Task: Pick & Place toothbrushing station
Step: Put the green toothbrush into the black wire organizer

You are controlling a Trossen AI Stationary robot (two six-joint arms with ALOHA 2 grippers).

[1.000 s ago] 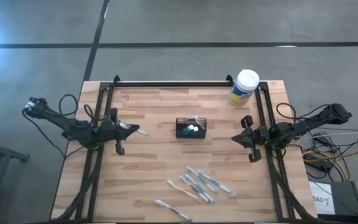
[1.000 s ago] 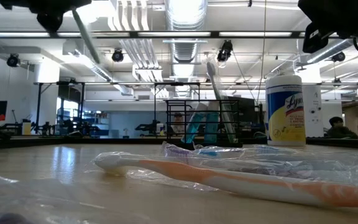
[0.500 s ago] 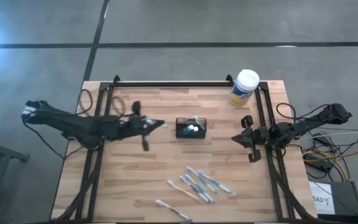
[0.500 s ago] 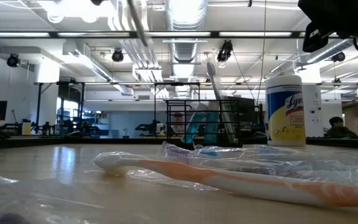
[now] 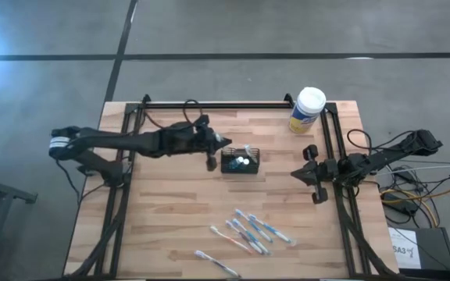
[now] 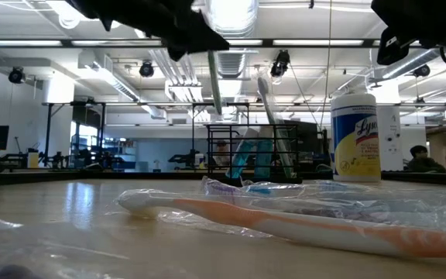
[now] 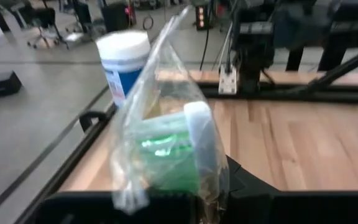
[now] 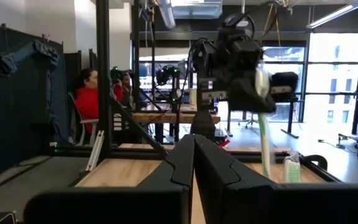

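High view showed the left gripper point(image 5: 213, 148), clamped on a wrapped toothbrush point(image 7: 166, 149), beside the toothbrushing station point(image 5: 241, 161); misaligned, the brush might have snagged its rim.

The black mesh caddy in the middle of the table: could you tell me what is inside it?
In the toothbrushing station, two small white round tops and a pale wrapped item show from above. The left gripper is at its left edge. Lower contents, teal bottles, show through the mesh walls.

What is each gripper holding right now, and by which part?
The left gripper holds a plastic-wrapped green toothbrush, but the gripped part is hidden. The right gripper is shut on nothing.
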